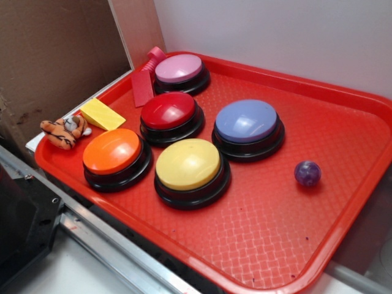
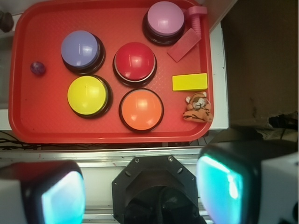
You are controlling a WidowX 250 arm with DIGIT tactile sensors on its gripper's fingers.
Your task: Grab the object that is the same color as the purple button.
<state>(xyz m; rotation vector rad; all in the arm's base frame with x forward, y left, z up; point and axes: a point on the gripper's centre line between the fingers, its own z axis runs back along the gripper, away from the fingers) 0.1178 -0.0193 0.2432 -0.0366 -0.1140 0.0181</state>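
Observation:
A small glossy dark-purple ball [image 1: 307, 173] lies alone on the red tray [image 1: 294, 245], right of the buttons; in the wrist view the ball [image 2: 38, 68] sits at the tray's left side. The lavender dome button [image 1: 247, 125] with a black base stands beside it and also shows in the wrist view [image 2: 81, 48]. My gripper [image 2: 142, 191] is open and empty, high above the robot base and outside the tray's near edge, far from the ball. It is not visible in the exterior view.
On the tray stand pink [image 1: 179, 70], red [image 1: 169, 114], orange [image 1: 114, 155] and yellow [image 1: 189, 168] buttons. A pink block [image 1: 143, 86], a pink bolt [image 1: 155, 57], a yellow wedge [image 1: 102, 114] and a toy tiger [image 1: 64, 131] lie along its left rim. A wall stands behind.

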